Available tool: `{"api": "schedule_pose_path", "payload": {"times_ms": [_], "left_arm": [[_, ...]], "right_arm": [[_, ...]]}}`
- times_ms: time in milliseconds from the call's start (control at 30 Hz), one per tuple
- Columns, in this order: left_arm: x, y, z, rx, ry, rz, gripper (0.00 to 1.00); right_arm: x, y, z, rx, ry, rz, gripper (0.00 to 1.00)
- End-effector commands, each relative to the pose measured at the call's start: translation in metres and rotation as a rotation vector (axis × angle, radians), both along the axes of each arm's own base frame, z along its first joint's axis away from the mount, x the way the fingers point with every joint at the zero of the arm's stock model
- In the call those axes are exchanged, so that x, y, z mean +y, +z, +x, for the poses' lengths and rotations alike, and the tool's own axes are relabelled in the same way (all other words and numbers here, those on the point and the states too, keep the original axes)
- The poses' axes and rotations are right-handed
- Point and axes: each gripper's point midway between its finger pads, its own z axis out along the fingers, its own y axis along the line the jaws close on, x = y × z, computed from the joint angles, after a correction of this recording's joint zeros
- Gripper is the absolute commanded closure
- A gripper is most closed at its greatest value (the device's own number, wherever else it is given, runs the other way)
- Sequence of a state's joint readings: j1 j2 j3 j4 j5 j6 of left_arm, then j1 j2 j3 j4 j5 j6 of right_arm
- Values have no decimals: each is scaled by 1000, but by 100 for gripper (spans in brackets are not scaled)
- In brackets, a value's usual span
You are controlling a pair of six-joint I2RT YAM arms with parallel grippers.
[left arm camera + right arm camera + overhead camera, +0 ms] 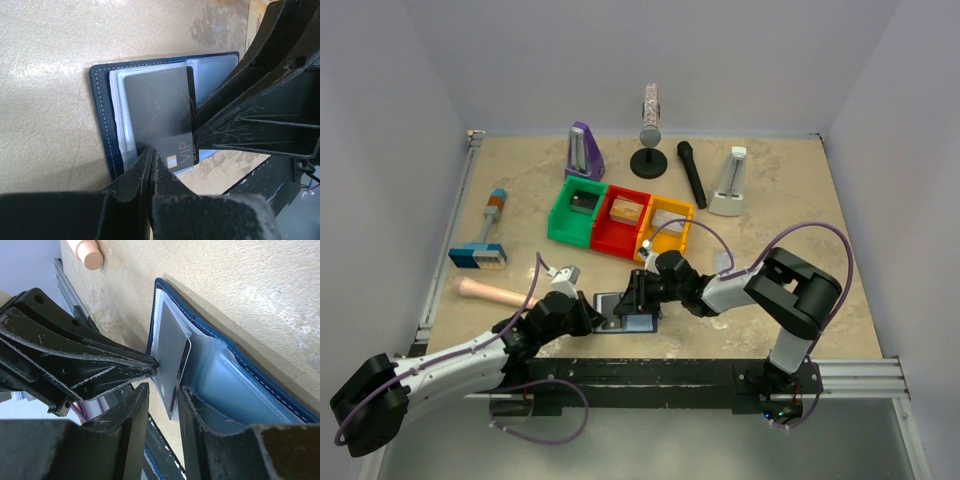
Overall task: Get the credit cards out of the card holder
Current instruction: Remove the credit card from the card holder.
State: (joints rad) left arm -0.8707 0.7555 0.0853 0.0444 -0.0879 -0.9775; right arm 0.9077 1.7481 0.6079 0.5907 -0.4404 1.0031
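So the wallet is lying open on the table, right at the near edge between the two arms. A dark grey card is sticking partway out of its clear pocket. There might be a darker card tucked right under it, can't tell for sure.

The left gripper is sitting with its fingers together, its tip pressing on the wallet's edge beside the card's corner, so I'm reading it as the hold-down. The right gripper is sitting at the card's free edge with its fingers apart, one on each side of it. It isn't clamping yet as far as I can see.

My take on doing this bit well: get that edge deep between the pads before closing, because a thin slick card is going to squirt out of a tip-only pinch. Then slide it out flat along the pocket, not upward, or the sleeve is going to lift with it. The left tip should be pinning wallet only, not card.
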Motion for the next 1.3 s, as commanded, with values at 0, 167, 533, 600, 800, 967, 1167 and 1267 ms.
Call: {"api": "schedule_pose_path", "payload": {"times_ms": [0, 167, 533, 600, 800, 967, 1167, 1267], "left_arm": [[0, -7, -5, 16, -20, 1, 100], [-3, -2, -5, 6, -34, -18, 99], [7, 21, 2, -63, 13, -28, 97], [8, 23, 2, -70, 19, -28, 97], [14, 22, 3, -72, 41, -9, 97], [23, 11, 4, -36, 72, 67, 98], [22, 7, 4, -18, 64, 91, 99], [21, 7, 5, -25, 61, 85, 99]], "right_arm": [[17, 22, -1, -30, 64, 80, 65], [17, 20, -2, -27, 67, 73, 65], [15, 19, -1, -23, 59, 62, 65], [15, 19, -1, -23, 59, 61, 65], [16, 19, -1, -22, 63, 61, 65], [17, 20, -1, -21, 66, 59, 65], [18, 21, -1, -19, 71, 58, 65], [18, 21, -1, -19, 75, 58, 65]]}}
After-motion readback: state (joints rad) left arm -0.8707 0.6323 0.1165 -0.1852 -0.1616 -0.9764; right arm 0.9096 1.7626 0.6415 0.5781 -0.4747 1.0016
